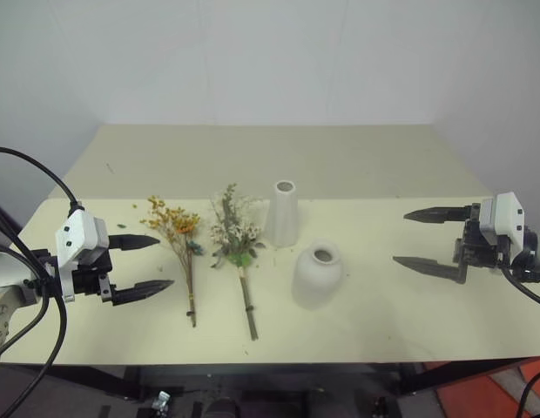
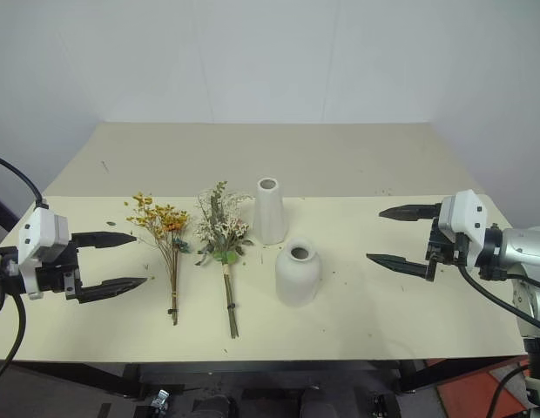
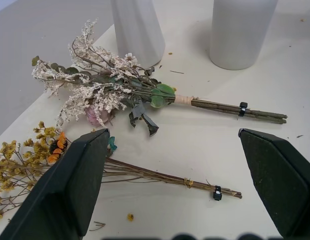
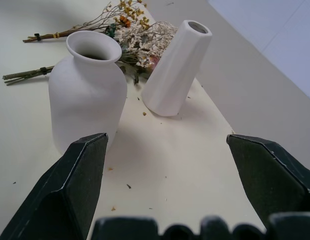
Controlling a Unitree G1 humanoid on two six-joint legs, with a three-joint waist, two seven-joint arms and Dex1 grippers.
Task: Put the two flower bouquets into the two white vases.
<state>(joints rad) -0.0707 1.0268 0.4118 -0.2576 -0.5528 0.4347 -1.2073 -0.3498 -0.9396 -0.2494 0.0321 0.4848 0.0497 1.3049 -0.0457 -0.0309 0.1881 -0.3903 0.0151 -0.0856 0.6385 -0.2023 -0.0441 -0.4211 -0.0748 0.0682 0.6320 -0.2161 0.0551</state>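
Two flower bouquets lie flat on the cream table (image 1: 374,165), stems toward the front edge: a yellow-orange bouquet (image 1: 177,228) on the left and a larger cream-white and green bouquet (image 1: 234,233) beside it. Right of them stand the two white vases, a tall tapered cone vase (image 1: 282,213) and, nearer the front, a short round vase (image 1: 317,274). My left gripper (image 1: 146,264) hovers open at the table's left, left of the yellow bouquet, holding nothing. My right gripper (image 1: 425,239) hangs open at the right, well clear of the round vase. Both point inward.
Small flower crumbs dot the table around the bouquets and vases. The back half of the table is bare and ends at a white wall (image 1: 270,61). Black cables (image 1: 35,174) loop over my left arm.
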